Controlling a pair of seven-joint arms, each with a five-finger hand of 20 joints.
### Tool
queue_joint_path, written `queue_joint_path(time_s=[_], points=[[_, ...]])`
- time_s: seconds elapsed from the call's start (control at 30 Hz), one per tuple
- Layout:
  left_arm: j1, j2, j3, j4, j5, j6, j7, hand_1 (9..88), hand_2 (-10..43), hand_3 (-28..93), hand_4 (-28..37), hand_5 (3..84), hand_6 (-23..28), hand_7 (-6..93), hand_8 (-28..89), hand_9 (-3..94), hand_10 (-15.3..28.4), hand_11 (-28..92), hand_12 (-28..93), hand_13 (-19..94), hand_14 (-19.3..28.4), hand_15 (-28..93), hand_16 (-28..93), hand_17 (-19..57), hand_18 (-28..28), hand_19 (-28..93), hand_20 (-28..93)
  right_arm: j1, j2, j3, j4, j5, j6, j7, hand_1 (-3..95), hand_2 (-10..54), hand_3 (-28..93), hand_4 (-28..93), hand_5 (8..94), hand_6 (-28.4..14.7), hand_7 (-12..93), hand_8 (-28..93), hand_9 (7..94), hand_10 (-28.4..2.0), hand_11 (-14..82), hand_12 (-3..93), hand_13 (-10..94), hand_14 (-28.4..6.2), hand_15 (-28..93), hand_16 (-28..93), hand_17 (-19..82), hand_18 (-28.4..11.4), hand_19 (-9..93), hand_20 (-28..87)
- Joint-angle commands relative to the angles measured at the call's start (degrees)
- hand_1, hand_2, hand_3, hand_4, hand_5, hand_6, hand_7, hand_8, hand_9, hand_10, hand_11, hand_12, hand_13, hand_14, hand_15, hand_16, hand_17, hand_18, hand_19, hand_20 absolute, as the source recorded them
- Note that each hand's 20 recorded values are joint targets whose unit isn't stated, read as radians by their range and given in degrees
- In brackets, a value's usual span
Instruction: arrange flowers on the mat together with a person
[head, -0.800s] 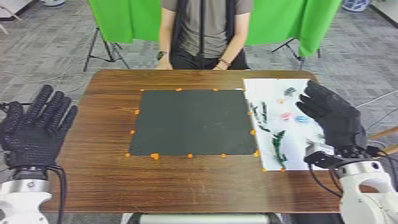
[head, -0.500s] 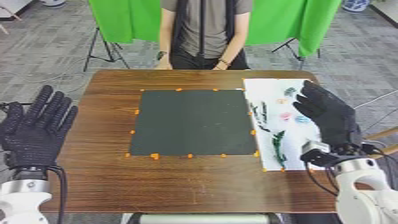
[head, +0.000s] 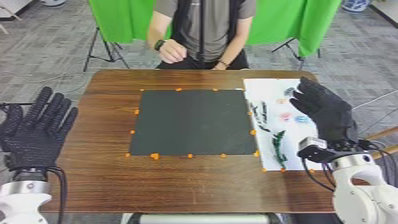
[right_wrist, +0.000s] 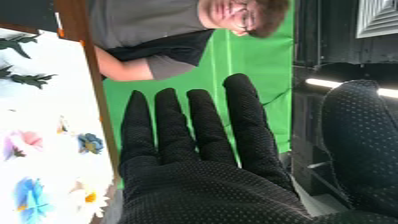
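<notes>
Dark green mat (head: 191, 122) flat mid-frame on brown counter (head: 178, 187), head view. White sheet (head: 266, 87) at frame right holds leafy stem (head: 278, 145), pink flower (head: 285, 116), blue flower (head: 302, 119); right wrist view adds white flower (right_wrist: 90, 197). Right hand (head: 330, 117) over sheet's right part, fingers straight, thumb wide. Left hand (head: 34, 135) at left frame edge, fingers straight, slightly spread.
</notes>
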Motion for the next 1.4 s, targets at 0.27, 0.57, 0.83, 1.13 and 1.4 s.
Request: queue_joint_path(time_s=[0.27,0.57,0.83,1.13,1.4], points=[[1.2,-0.58,0.04,-0.25,-0.8,0.7,0.08,22.3,13.3,72,-28.3,41.4,6.6,8.0,-9,30.9,11.7,10,5,17,8.3,13,-8,-4.4,8.4,22,8,-1.6,-0.8,0.3,-0.4,-0.5,-2.0,0.4,14.4,11.3,79,-20,39.8,-3.5,12,-9,33.9,-14.1,2.4,12.7,27,-13.8,5,20,8,-14.7,29,11],[1.0,-0.38,-0.05,-0.74,-1.17,3.04,0.11,21.9,14.6,72,-28.3,41.4,6.8,8.4,-8,31.0,11.8,11,5,17,8.2,13,-8,-4.3,8.2,22,8,-1.9,-1.0,0.9,-0.3,-0.3,-2.2,0.1,14.5,11.5,79,-20,40.1,-3.4,12,-9,34.9,-14.0,2.8,12.8,28,-13.6,6,20,8,-14.9,30,12],[0.1,0.28,0.53,-0.72,-1.43,4.26,-0.36,21.7,14.8,72,-28.3,41.5,7.0,8.7,-8,31.3,12.0,11,5,17,8.3,13,-8,-4.5,8.2,22,9,-1.4,-1.4,-0.4,0.0,-1.1,-3.4,1.1,14.7,11.7,79,-20,40.3,-3.5,12,-9,35.4,-14.0,3.0,13.0,29,-13.6,7,21,8,-15.0,30,12],[0.9,0.3,0.02,-0.96,-1.33,5.99,-1.74,22.0,15.4,71,-28.3,40.4,6.9,8.7,-9,29.6,11.6,11,5,17,8.4,14,-8,-4.7,8.3,23,9,-1.7,-1.5,-1.0,0.1,-0.7,-4.0,0.9,14.8,11.8,79,-20,40.5,-3.4,12,-9,35.9,-14.0,3.1,13.2,30,-13.8,7,21,7,-16.5,32,12],[0.6,1.04,-0.04,-1.12,-1.75,7.61,-4.09,20.7,16.1,72,-28.3,39.7,7.1,9.1,-9,28.9,11.6,11,5,17,8.5,14,-8,-4.9,8.3,23,8,-1.0,-1.3,-1.3,0.4,-0.9,-5.1,1.6,14.8,11.9,79,-20,40.5,-3.4,12,-9,35.9,-14.0,3.1,13.2,30,-13.7,7,21,7,-16.6,33,11]])
